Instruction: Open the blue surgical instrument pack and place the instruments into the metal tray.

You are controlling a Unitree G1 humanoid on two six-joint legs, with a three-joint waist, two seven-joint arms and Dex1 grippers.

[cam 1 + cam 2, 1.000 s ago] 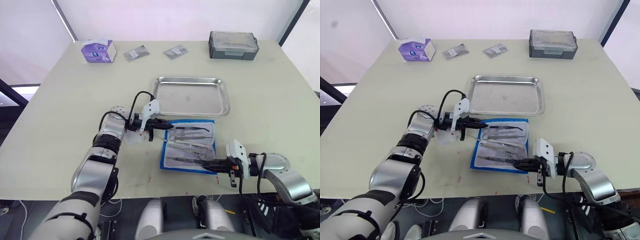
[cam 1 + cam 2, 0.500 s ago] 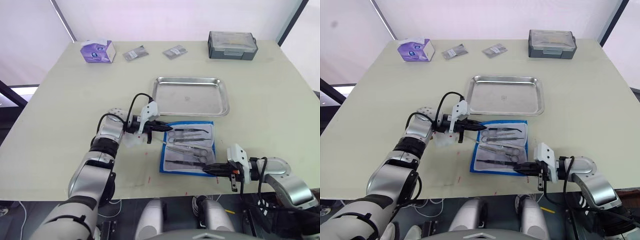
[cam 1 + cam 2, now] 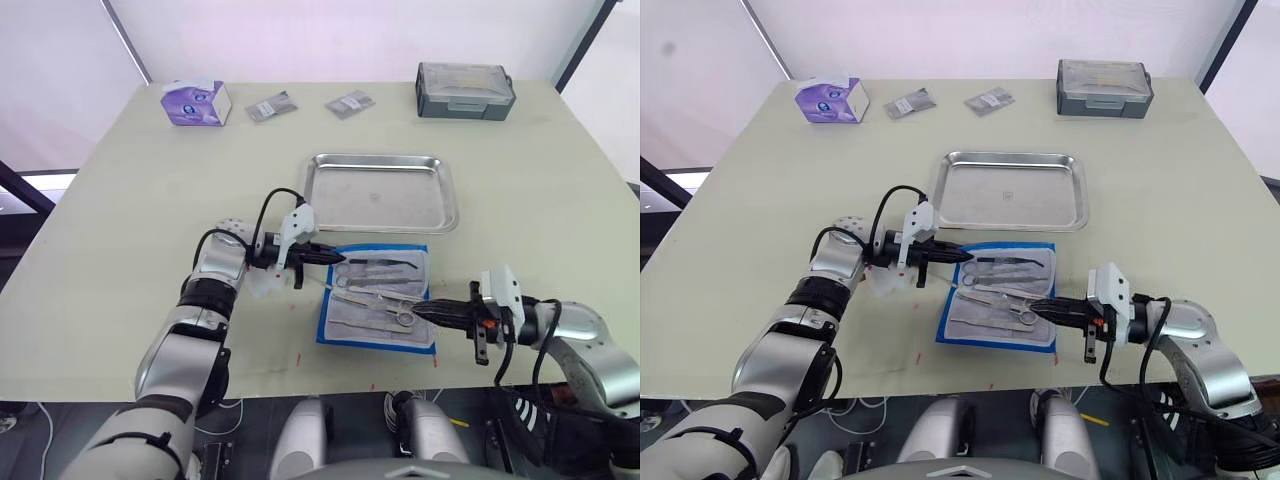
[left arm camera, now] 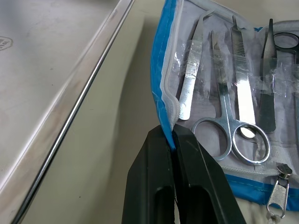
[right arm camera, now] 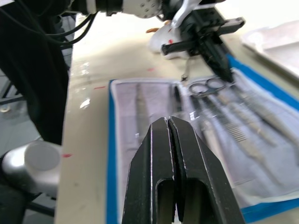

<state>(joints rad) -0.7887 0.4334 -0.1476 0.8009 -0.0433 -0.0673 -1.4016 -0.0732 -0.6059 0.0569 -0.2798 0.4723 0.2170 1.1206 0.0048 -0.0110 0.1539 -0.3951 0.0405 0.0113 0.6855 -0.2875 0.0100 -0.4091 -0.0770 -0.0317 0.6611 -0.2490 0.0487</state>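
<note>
The blue surgical instrument pack point(image 3: 358, 320) lies open and flat in front of the metal tray point(image 3: 382, 190), its grey-white lining up. Several silver instruments point(image 3: 376, 268) lie side by side on the lining, scissors and tweezers among them point(image 4: 243, 88). My left gripper point(image 3: 327, 258) is shut on the pack's blue left edge point(image 4: 163, 56), as the left wrist view shows point(image 4: 172, 133). My right gripper point(image 3: 420, 310) is shut with nothing between its fingers and hovers low over the pack's right part point(image 5: 168, 122), near a ring handle. The tray holds nothing.
At the table's far side stand a purple tissue box point(image 3: 196, 102), two small grey foil packets point(image 3: 272, 106) point(image 3: 350, 103) and a dark grey lidded box point(image 3: 466, 91). The pack lies close to the table's front edge.
My right gripper has moved from the pack's front edge up over its right part, staying shut. The left gripper still holds the pack's left edge.
</note>
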